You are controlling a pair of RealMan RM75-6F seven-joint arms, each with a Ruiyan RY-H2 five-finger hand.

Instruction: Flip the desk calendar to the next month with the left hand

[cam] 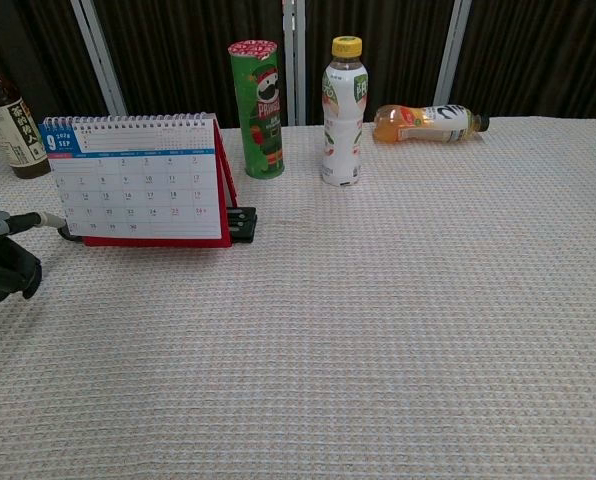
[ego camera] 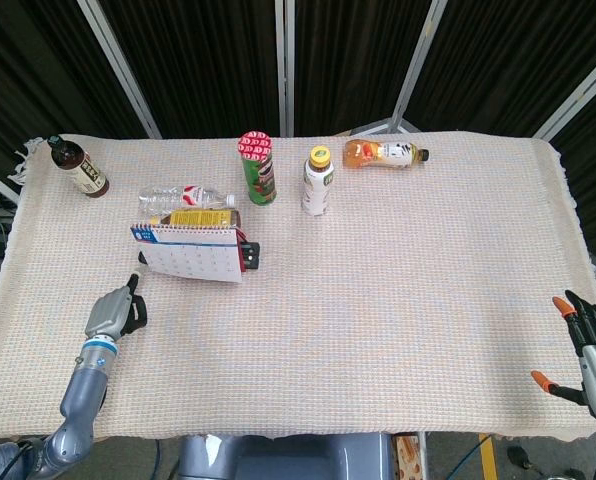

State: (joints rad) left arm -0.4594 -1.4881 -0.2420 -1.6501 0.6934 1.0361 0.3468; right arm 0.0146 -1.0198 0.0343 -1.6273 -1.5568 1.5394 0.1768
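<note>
The desk calendar [ego camera: 190,252] stands at the left of the table, its white September page [cam: 138,180] facing me on a red stand with a spiral top. My left hand [ego camera: 115,311] hovers just in front of and left of the calendar's lower left corner. In the chest view the left hand [cam: 3,257] has one finger stretched toward the calendar's base and the others curled in, holding nothing. My right hand [ego camera: 588,348] stays at the table's near right edge with fingers spread and empty.
Behind the calendar lie a yellow-labelled bottle [ego camera: 196,217] and a clear water bottle [ego camera: 186,195]. A black clip-like object [cam: 242,223] sits at its right foot. A green can [cam: 259,108], a white bottle [cam: 343,112], a lying orange bottle [cam: 428,122] and a dark bottle [ego camera: 78,167] stand further back.
</note>
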